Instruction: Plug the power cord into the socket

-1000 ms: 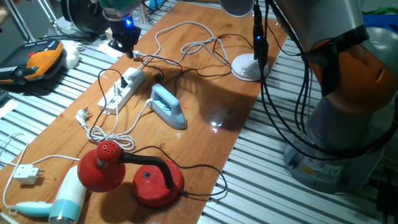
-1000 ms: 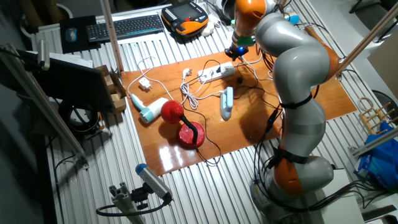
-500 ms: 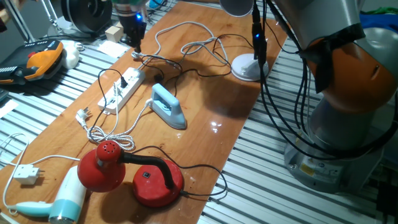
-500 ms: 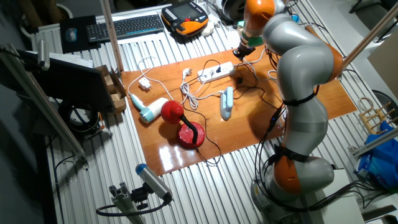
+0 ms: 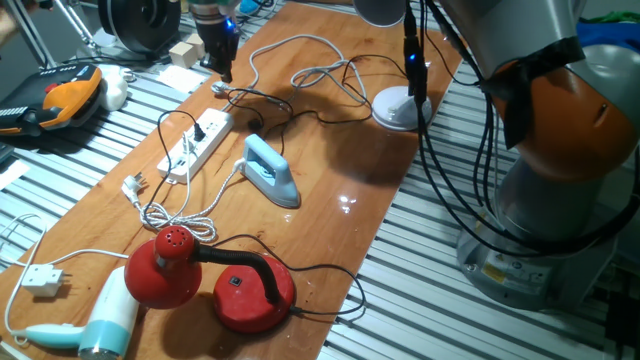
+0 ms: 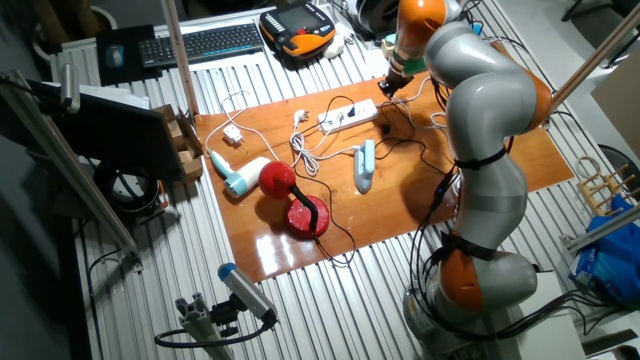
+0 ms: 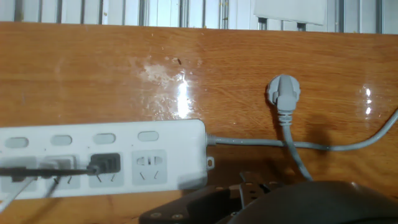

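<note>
The white power strip lies on the wooden table; it also shows in the other fixed view and the hand view. A small black plug sits in one of its outlets, and its thin black cable runs off left. My gripper hangs above the table just beyond the strip's far end, near the strip's own grey plug; the other fixed view shows the gripper too. Its fingers touch nothing I can see. A dark blur of the hand fills the bottom of the hand view.
A blue iron lies beside the strip. A red lamp and a hair dryer are at the near end. A white lamp base stands at the right edge. Loose black and white cords cross the far part.
My gripper has come down a little and moved from the strip's end toward the table's far edge, turning as it went. The strip and cords have not moved.
</note>
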